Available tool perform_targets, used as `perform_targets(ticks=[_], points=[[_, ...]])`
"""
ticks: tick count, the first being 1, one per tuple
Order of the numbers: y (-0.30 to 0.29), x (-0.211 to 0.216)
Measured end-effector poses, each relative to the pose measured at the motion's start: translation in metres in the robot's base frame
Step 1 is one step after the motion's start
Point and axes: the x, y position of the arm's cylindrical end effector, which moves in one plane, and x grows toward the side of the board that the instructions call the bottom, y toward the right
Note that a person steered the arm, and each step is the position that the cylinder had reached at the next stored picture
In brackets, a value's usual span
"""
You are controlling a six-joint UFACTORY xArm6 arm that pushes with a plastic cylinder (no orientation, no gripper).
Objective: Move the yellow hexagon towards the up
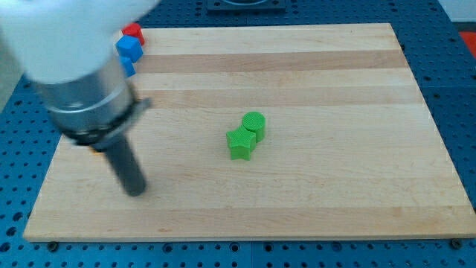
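Observation:
My tip (135,192) rests on the wooden board (312,208) near the view's lower left. No yellow hexagon shows whole. A small yellow-orange sliver (94,147) peeks out from under the arm's grey body (85,104), just up and left of the rod; I cannot tell its shape. The arm hides the board's left side behind it.
A green cylinder (254,123) and a green star (240,143) touch each other near the board's middle, well right of my tip. A red block (133,32) and two blue blocks (129,48) (129,68) sit at the top left corner, partly behind the arm.

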Motion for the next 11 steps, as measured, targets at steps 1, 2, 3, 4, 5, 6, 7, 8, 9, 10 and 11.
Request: perform_targets(ticks=[1, 2, 3, 4, 5, 6, 7, 8, 9, 10, 11], points=[[-0.088, -0.005], [-0.115, -0.019], [-0.113, -0.039], [-0.102, -0.053], [-0.081, -0.061], [-0.054, -0.069], [-0.032, -0.086], [-0.008, -0.097], [0.012, -0.098], [0.022, -0.107], [0.024, -0.127]])
